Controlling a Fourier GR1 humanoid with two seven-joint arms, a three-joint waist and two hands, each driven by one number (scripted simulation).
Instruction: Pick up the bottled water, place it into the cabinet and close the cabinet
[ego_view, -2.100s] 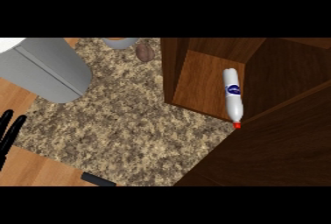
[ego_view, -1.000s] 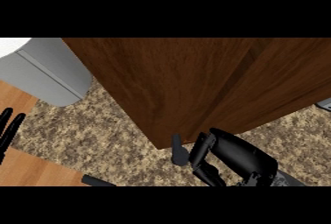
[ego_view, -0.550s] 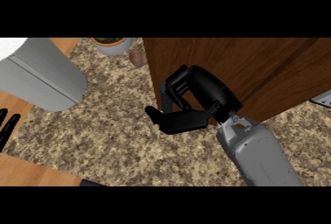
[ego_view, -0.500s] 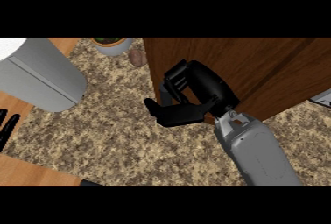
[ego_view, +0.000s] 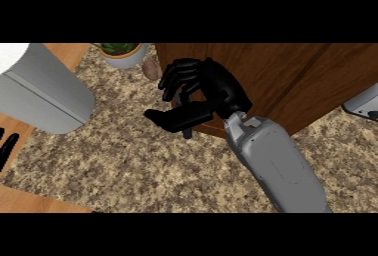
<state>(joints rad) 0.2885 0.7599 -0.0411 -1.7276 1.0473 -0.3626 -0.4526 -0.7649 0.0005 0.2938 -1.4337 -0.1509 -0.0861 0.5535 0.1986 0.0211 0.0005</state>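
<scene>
Black right hand (ego_view: 203, 95), fingers curled against cabinet (ego_view: 295, 80)

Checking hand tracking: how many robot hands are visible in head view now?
2. The right hand is at center, against the wooden cabinet door. The left hand shows only as fingers at the left edge, over the counter.

A kitchen: a speckled granite counter (ego_view: 133, 165) carries a wooden cabinet (ego_view: 295, 80), a potted plant (ego_view: 122, 52) and a grey appliance (ego_view: 40, 95) at the left.
</scene>
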